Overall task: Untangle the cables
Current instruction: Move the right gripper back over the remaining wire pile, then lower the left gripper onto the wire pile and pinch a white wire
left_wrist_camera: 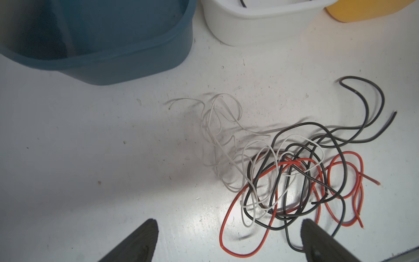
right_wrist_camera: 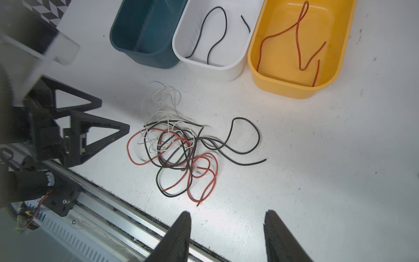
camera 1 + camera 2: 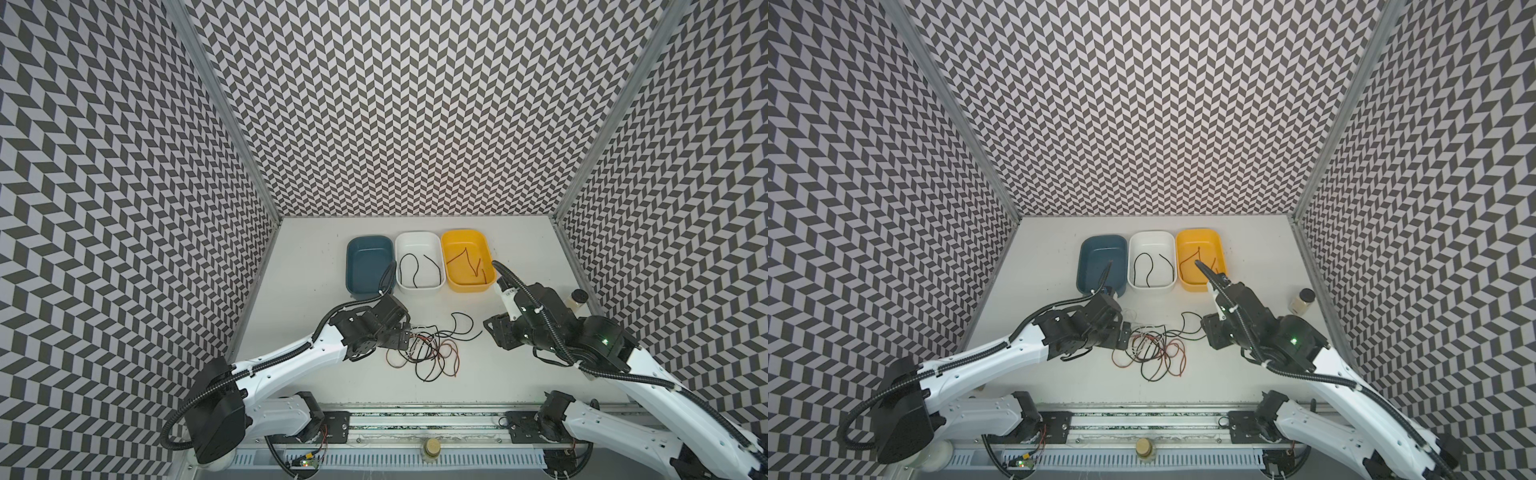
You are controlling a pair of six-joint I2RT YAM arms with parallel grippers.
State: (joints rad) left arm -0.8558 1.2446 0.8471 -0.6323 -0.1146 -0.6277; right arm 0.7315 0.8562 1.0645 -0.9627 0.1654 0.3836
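Centrally, the cables (image 3: 424, 353) are seen heaped in a loose knot of black, white and red strands on the tabletop (image 3: 316, 257), in front of three trays set side by side. Black cable (image 2: 213, 34) is laid in the white tray (image 2: 238, 65) and red cable (image 2: 299, 40) in the yellow tray (image 2: 292, 90), with the blue tray (image 2: 145, 56) at the row's left end. The left fingers (image 3: 402, 338) are spread fully apart, with nothing held, just beside the knot's left edge. The right fingers (image 3: 492, 330) are parted about halfway and empty, off to the knot's right.
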